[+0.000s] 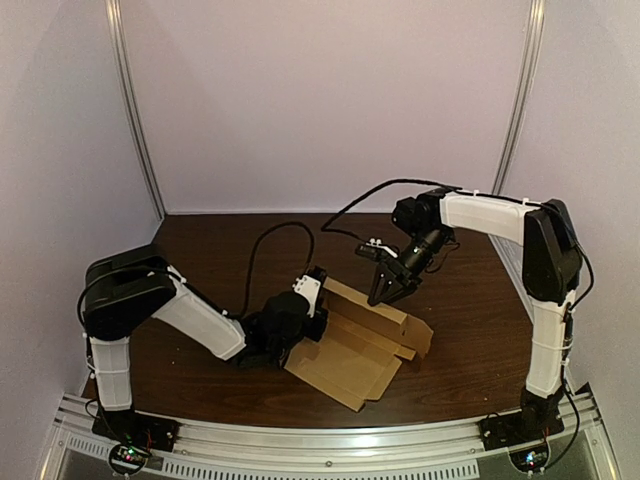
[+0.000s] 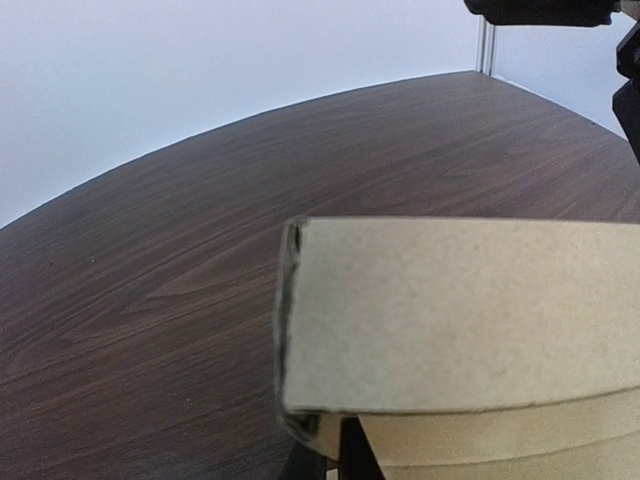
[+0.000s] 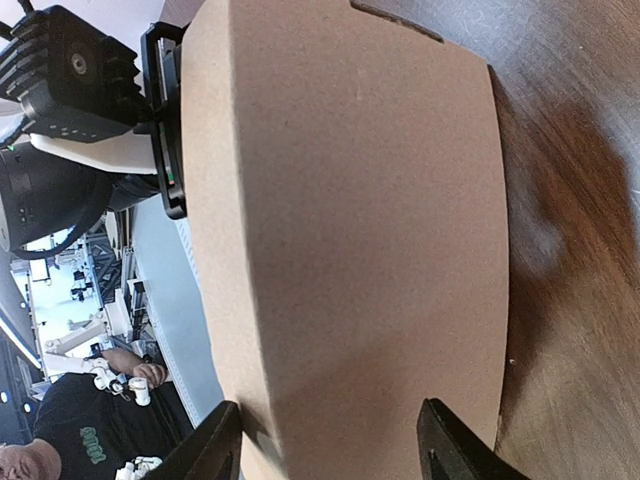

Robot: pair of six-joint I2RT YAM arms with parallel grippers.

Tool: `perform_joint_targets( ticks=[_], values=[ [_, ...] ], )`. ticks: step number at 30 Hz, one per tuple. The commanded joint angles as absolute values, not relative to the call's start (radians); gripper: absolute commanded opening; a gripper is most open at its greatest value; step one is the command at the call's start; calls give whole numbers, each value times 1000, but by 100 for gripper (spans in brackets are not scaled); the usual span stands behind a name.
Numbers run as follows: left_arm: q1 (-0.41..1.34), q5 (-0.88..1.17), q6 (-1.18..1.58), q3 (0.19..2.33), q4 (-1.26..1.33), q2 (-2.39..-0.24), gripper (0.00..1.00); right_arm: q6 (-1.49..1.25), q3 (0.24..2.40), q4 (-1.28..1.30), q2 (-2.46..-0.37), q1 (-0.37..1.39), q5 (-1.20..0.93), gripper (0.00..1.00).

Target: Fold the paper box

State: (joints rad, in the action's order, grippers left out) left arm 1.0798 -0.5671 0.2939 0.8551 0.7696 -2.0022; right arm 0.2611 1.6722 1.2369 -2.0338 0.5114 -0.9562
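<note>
Brown cardboard, the paper box point(image 1: 350, 355) is lying half-flat in the middle of the dark worktop point(image 1: 470, 340). The left arm point(image 1: 200, 320) is pinching the raised flap's end in its jaws, while the right arm point(image 1: 490, 215) is hovering over it, jaws spread. Pressing down off the crease, I reckon, is risking a buckled flap or one slipping free.
</note>
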Motion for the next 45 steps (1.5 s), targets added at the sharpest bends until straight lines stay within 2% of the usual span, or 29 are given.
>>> perform_joint_targets(
  ticks=[1, 7, 16, 21, 29, 35, 37, 45],
  values=[
    [1075, -600, 281, 817, 776, -1963, 8, 288, 1697, 1267, -2003, 489, -920, 61],
    [1074, -572, 253, 779, 801, -1932, 21, 294, 1698, 1261, -2010, 488, -917, 64],
    [1075, -510, 204, 766, 761, -1869, 31, 313, 1724, 1277, -1992, 485, -904, 65],
    [1075, -376, 171, 759, 573, -1781, 36, 341, 1739, 1303, -1939, 449, -881, 66],
    [1081, -284, 91, 705, 246, -1498, 40, 386, 1684, 1322, -1859, 339, -886, 67],
    [1080, -295, -40, 921, 40, -1472, 43, 441, 1531, 1294, -1720, 294, -811, 67],
    [1076, -297, -64, 1058, -65, -1531, 47, 454, 1444, 1252, -1645, 282, -769, 67],
    [1050, -208, -131, 1539, -335, -1839, 48, 490, 1112, 1106, -1340, 269, -641, 68]
  ],
)
